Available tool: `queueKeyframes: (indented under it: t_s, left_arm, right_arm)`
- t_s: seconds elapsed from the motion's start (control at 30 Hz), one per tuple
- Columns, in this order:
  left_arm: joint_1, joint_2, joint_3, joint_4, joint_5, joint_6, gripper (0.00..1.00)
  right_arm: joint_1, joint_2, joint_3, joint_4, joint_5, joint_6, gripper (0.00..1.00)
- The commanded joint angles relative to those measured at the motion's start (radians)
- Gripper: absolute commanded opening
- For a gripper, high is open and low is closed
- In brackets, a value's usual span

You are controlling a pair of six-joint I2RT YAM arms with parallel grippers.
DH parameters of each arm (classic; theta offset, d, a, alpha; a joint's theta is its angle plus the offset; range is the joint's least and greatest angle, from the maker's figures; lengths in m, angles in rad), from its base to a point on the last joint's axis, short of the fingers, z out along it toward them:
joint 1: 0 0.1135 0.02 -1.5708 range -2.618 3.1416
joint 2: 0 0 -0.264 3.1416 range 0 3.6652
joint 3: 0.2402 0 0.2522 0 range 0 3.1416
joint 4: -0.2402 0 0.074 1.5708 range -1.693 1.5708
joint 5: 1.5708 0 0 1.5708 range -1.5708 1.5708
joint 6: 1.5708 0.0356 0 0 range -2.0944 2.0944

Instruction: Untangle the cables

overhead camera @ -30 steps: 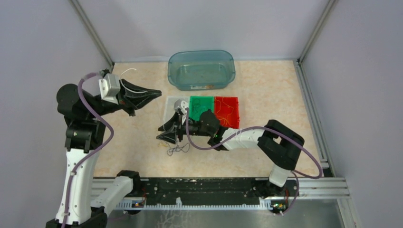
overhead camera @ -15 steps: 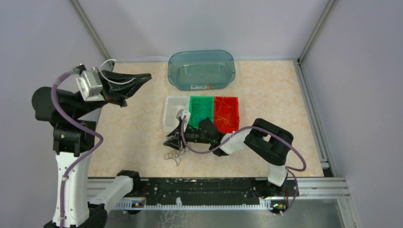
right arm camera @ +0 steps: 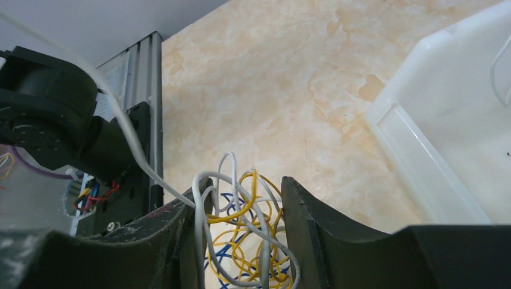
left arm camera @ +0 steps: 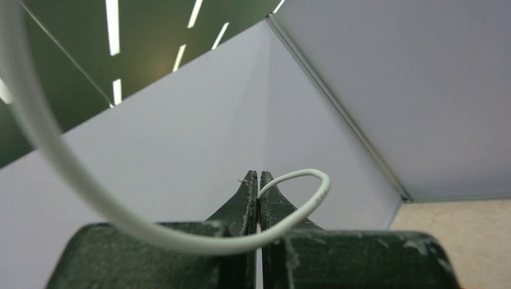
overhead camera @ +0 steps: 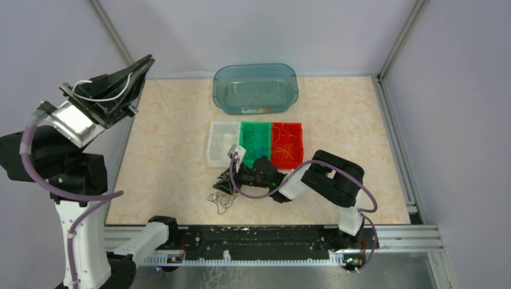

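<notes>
Left wrist shows the left gripper [left arm camera: 258, 180] clamped on a thin springy white wire [left arm camera: 314, 197]; the right gripper [right arm camera: 238, 198] gapes astride the light, limp yellow-blue-white wire tangle [right arm camera: 244, 241], probably best taken by one loop.

From above and behind, the top view took in the whole worktop [overhead camera: 169, 156]; the left wrist view faced the walls [left arm camera: 422, 90], and the right closely shared the cable tangle [right arm camera: 241, 241].

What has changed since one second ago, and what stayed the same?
The left tool, shut on the white cable, swung up and to the left. The right tool drew back toward the near edge, open around the tangle. The bins and tub stayed.
</notes>
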Motion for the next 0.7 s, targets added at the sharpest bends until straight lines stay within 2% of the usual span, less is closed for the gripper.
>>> queueKeyframes:
  t_s: [0.0, 0.33, 0.43, 0.67]
  left_arm:
    - [-0.004, 0.021, 0.076, 0.114, -0.114, 0.113, 0.0]
    - [-0.001, 0.057, 0.16, 0.324, -0.272, 0.31, 0.0]
    - [-0.001, 0.065, 0.18, 0.356, -0.265, 0.363, 0.0]
    - [0.004, 0.067, 0.195, 0.384, -0.248, 0.369, 0.0]
  right_arm:
    - [0.014, 0.012, -0.012, 0.097, 0.023, 0.001, 0.47]
    - [0.026, 0.044, -0.029, 0.121, 0.054, -0.002, 0.55]
    - [0.032, 0.052, -0.037, 0.124, 0.071, -0.008, 0.57]
    - [0.037, 0.035, -0.074, 0.14, 0.111, -0.03, 0.61]
